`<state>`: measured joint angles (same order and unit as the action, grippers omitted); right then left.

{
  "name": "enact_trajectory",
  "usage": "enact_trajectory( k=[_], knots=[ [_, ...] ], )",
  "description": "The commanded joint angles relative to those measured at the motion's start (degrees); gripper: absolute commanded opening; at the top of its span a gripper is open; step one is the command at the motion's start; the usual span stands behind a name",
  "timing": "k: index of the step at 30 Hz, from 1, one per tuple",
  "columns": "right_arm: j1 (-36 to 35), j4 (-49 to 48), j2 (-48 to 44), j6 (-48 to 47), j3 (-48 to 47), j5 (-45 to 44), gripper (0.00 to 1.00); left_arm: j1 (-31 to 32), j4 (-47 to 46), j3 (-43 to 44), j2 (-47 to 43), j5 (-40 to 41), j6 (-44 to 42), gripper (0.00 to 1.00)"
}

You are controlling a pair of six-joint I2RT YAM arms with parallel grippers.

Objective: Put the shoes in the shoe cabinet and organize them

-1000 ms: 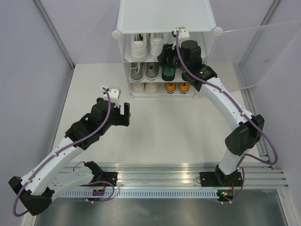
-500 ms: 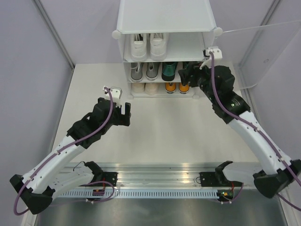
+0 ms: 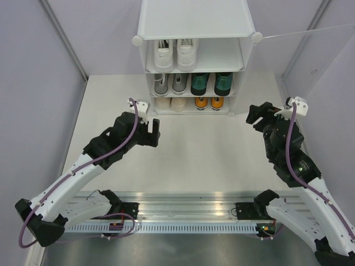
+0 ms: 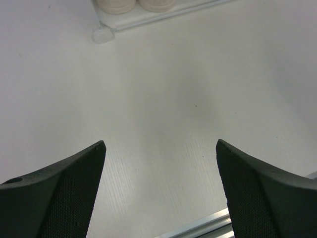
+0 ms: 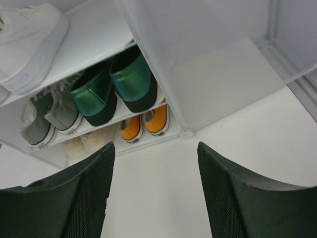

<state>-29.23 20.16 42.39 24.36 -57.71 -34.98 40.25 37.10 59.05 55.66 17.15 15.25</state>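
Nearest the camera, both arm bases sit on the grooved aluminium rail [image 3: 188, 202] at the front edge of the flat white counter [image 3: 199, 155].

The left end effector [image 4: 161, 144] hovers over bare counter, left of centre. Its jaws are spread wide with nothing between them.

The right end effector [image 5: 156, 146] hangs above the counter near the right side, in front of the cabinet's lower right corner and apart from it. Its jaws also stand wide and it holds nothing.

At the far edge stands the tall white plastic three-shelf shoe cabinet [image 3: 194, 22]. Its translucent frosted door [image 3: 310, 55] is swung open to the right. All five pairs are inside.

- **Bottom shelf:** the cream pair [image 3: 171, 102] is on the left. The orange canvas lace-ups with white toes [image 3: 209, 102] are on the right.
- **Middle shelf:** the grey canvas lace-ups [image 3: 170, 83] are on the left. The glossy dark green pointed shoes [image 3: 212, 83] are just beside them on the right.
- **Top shelf:** the white sneakers [image 3: 176, 54] stand side by side at the left half.

No shoe lies on the counter.
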Motion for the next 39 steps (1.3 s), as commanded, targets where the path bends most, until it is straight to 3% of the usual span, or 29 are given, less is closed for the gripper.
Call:
enact_trajectory(
  k=[1,11,15,18,21,27,33,35,36,39],
  knots=[
    [0.1,2.4,-3.1,4.8,6.9,-1.5,0.72,0.0,-3.5,7.0,1.2,-7.5,-0.7,0.94],
    [0.1,1.4,-11.5,9.4,21.7,8.0,0.72,0.7,-7.1,34.4,22.1,-19.9,-1.2,0.93],
    [0.1,-0.5,-12.1,7.4,19.5,2.8,0.72,0.8,-7.6,39.1,27.4,-24.0,0.1,0.92],
    [0.1,2.7,-7.4,8.4,10.1,-6.5,0.73,2.8,-7.2,35.9,25.9,-18.7,-3.6,0.92],
    [0.1,4.5,1.4,6.5,-1.1,-11.4,0.75,3.4,-6.1,26.8,20.8,-12.4,-5.8,0.92],
    [5.8,5.7,17.0,2.9,-24.7,-9.1,0.77,3.3,-4.9,8.8,6.2,-5.1,-5.4,0.93],
    [23.1,12.8,32.3,6.0,-49.8,11.7,0.78,3.4,-4.8,-1.9,-2.6,-2.2,-3.8,0.93],
    [32.8,13.9,38.9,9.4,-56.4,19.5,0.79,3.4,-5.4,-3.7,-3.8,-2.0,-3.0,0.93],
    [32.8,14.3,38.9,9.4,-58.3,22.3,0.79,3.3,-5.6,-4.2,-3.8,-2.1,-2.9,0.93],
    [41.7,13.6,43.6,15.2,-62.7,34.1,0.79,3.4,-5.1,-3.9,-3.5,-3.1,-3.0,0.93]
  ],
)
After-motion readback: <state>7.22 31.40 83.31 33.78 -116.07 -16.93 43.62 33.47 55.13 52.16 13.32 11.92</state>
